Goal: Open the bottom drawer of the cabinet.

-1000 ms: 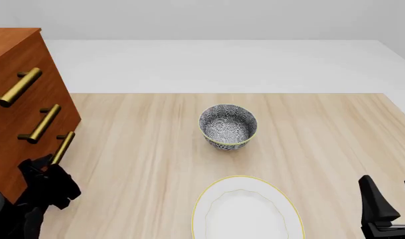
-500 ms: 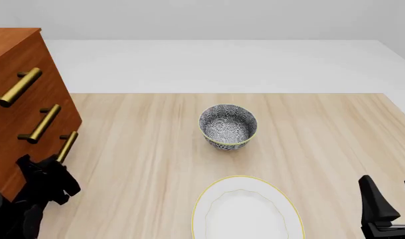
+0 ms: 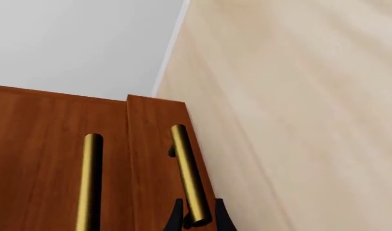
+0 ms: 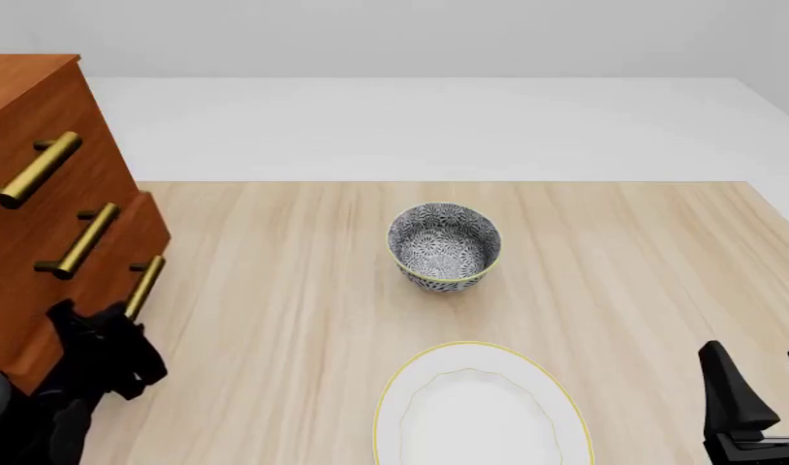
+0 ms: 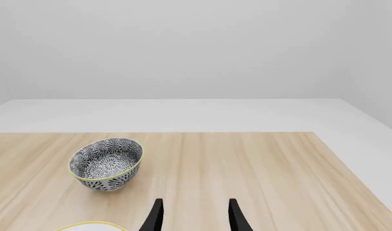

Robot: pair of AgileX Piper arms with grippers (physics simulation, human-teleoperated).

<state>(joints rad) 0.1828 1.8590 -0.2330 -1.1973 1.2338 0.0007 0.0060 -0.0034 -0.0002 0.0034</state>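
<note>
Cabinet [image 4: 33, 126] sits at the table's left edge. Its bottom drawer [image 4: 104, 266] sticks out a bit past the two above. Left gripper [image 3: 194, 222] has its jaws clamped on the near end of the drawer's brass handle [image 3: 188, 173]. Patterned bowl [image 4: 444, 245] mid-table, white plate [image 4: 483, 412] nearer. Right gripper [image 5: 193, 217] idle at right, jaws apart, holding nothing.
</note>
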